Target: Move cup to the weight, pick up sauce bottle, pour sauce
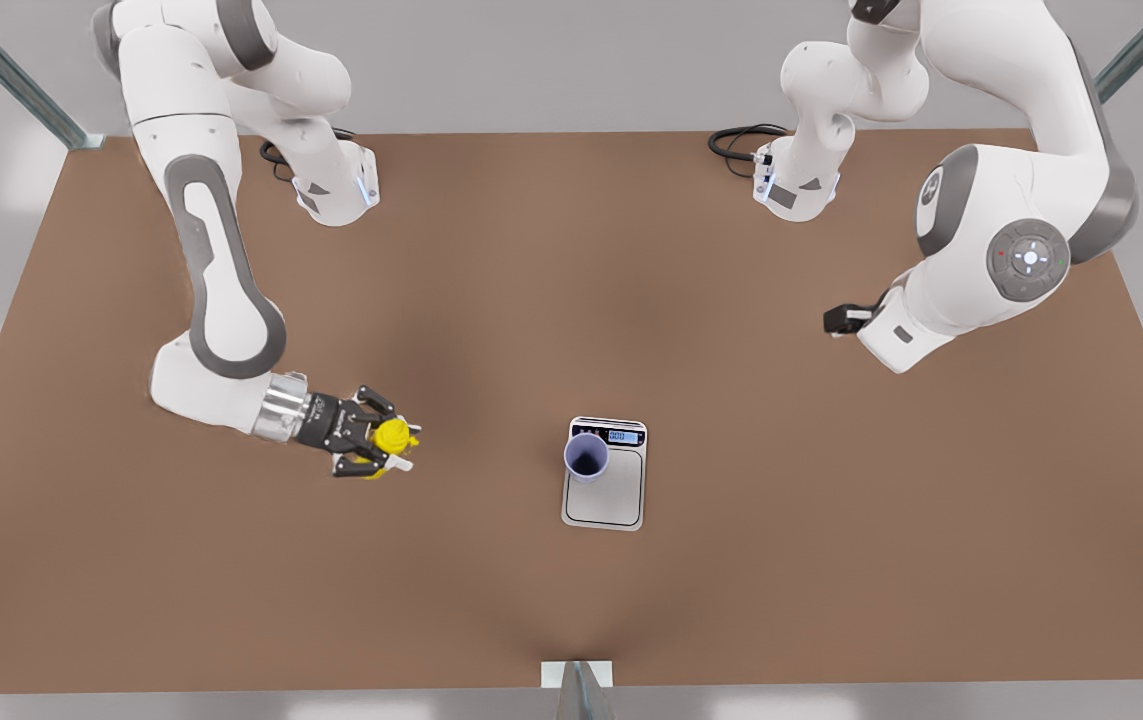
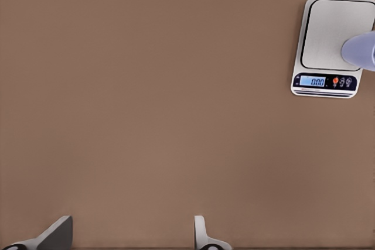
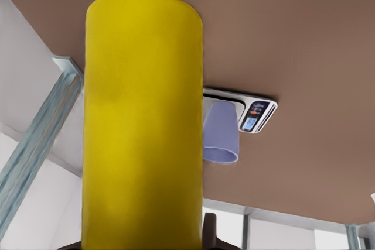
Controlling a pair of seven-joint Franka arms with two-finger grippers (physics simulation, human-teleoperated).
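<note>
2 grippers: right gripper [image 1: 386, 447] clamped around yellow sauce bottle [image 1: 393, 434]; left gripper [image 2: 129, 225] spread wide, empty, waiting; lavender cup [image 1: 586, 457] upright on kitchen scale [image 1: 607, 500], mid-table [image 1: 831, 560].

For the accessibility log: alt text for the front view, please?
The right gripper, on the front view's left, is shut on the yellow sauce bottle above the brown table. The lavender cup stands on the weight; the left arm waits.

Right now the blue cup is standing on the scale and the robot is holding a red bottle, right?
Not quite: the sauce bottle is yellow, not red, as the front view shows. The right gripper holds it, and the cup does stand on the weight.
</note>
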